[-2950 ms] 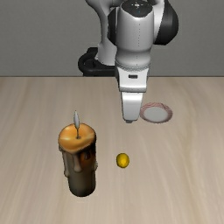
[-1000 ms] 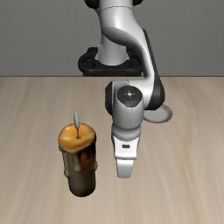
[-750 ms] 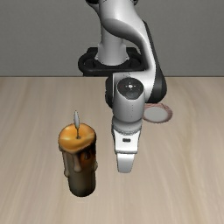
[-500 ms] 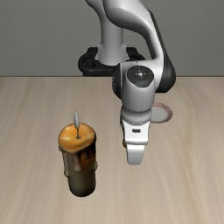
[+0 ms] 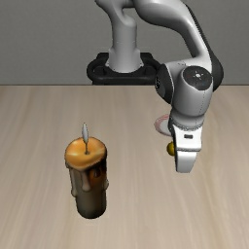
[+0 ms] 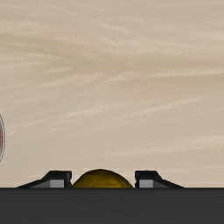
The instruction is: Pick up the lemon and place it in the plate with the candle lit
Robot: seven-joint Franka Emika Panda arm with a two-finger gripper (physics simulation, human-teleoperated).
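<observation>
Now the fingers [image 6: 58, 178], narrowly parted, grip the lemon [image 6: 102, 178] from both sides.

Glossy white rounded arm [image 5: 175, 24], dark grey joint cap [image 5: 195, 80], black base [image 5: 109, 70], white gripper [image 5: 183, 166].

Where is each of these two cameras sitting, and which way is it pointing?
Exterior view: sits in front of the robot and above, looking down on the table, candle and plate; the arm and gripper show.
Wrist view: rides on the gripper, looking down at the table past both fingertips, which clamp the lemon.
Shared: the lemon, the plate's rim and the table.
</observation>
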